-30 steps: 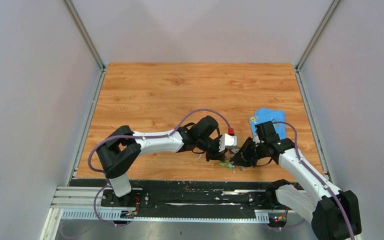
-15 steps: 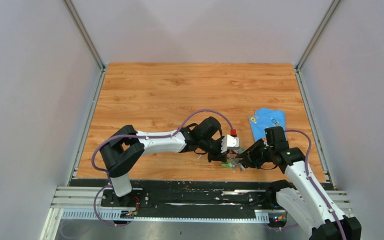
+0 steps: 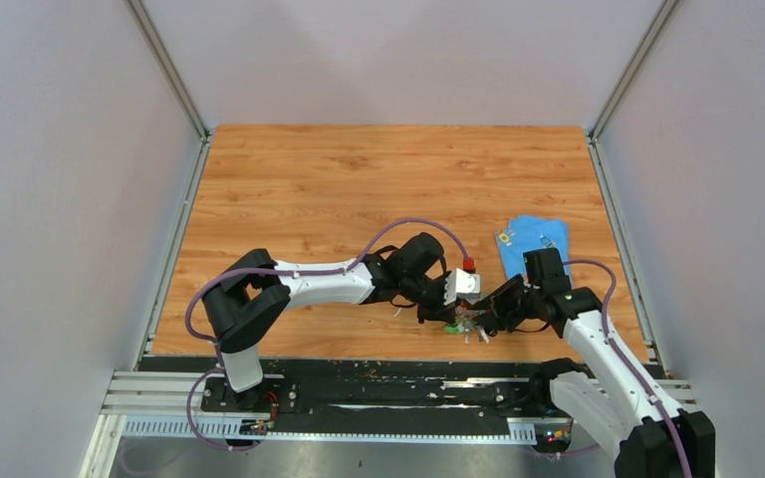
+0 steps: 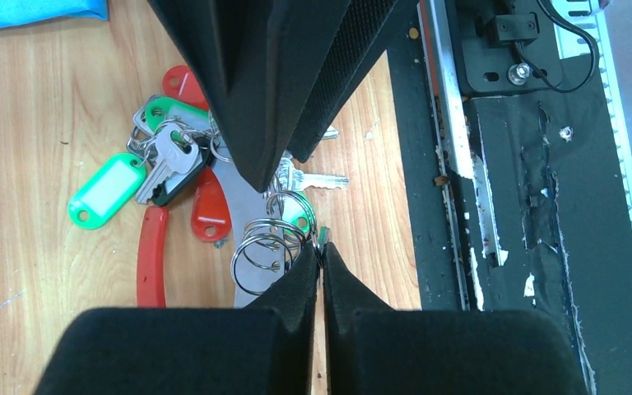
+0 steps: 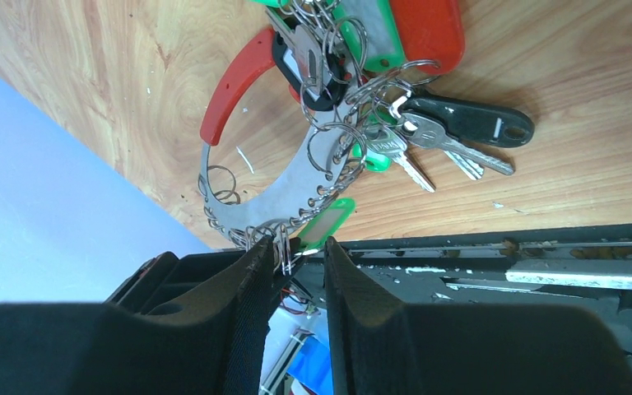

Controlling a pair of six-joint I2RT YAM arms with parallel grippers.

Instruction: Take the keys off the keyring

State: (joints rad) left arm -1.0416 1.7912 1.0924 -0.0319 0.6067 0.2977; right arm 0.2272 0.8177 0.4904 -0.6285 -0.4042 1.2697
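Note:
The keys (image 4: pixel 167 156) lie bunched on the wood near the table's front edge, silver with green (image 4: pixel 107 191) and red tags; they also show in the right wrist view (image 5: pixel 428 132) and as a small cluster in the top view (image 3: pixel 461 327). The keyring (image 4: pixel 267 247) is a curved silvery strip with several small rings and a red curved piece (image 4: pixel 151 255); it also shows in the right wrist view (image 5: pixel 296 185). My left gripper (image 4: pixel 322 249) is shut on one small ring at the strip's end. My right gripper (image 5: pixel 296 247) stands narrowly open, a ring and a green tag's end between its fingers.
A blue cloth (image 3: pixel 533 242) lies on the table behind my right arm. The black base rail (image 3: pixel 398 383) runs just below the keys. The two grippers meet tip to tip over the bunch (image 3: pixel 468 319).
My right arm shifted slightly and turned, while its gripper stayed at the key bunch. My left arm edged slightly right.

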